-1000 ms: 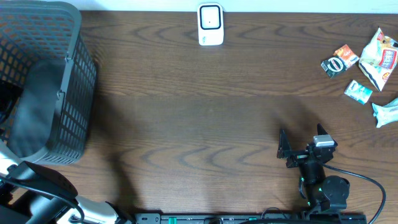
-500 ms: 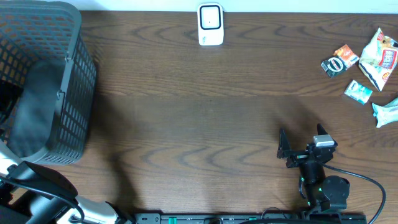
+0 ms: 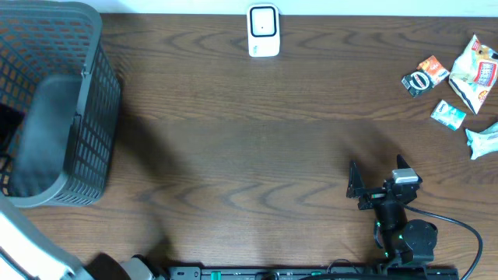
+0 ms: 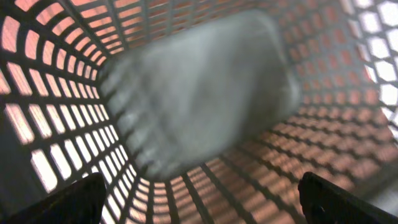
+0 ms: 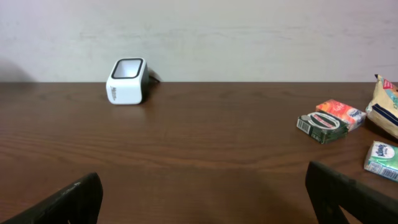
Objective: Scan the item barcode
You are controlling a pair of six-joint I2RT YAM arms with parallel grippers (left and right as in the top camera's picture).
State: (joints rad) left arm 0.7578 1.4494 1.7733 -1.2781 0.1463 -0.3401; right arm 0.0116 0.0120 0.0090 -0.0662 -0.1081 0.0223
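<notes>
The white barcode scanner (image 3: 263,31) stands at the table's far edge, also in the right wrist view (image 5: 126,81). Several small items lie at the far right: a green and orange pack (image 3: 425,75) (image 5: 328,119), a snack bag (image 3: 475,74), a teal packet (image 3: 448,114) (image 5: 380,159) and a pale wrapper (image 3: 484,140). My right gripper (image 3: 378,173) (image 5: 202,177) hovers open and empty near the front right. My left gripper (image 4: 202,180) is open and empty, looking into the grey basket (image 4: 56,112); that view is blurred.
The grey mesh basket (image 3: 93,117) stands at the table's left end, its grey floor (image 4: 199,87) bare. A pale wall rises behind the scanner. My left arm shows as a broad white link with a dark joint at the lower left corner.
My left arm has swung: its dark links by the basket's front corner have left the overhead view. The right arm and the items have not moved.
</notes>
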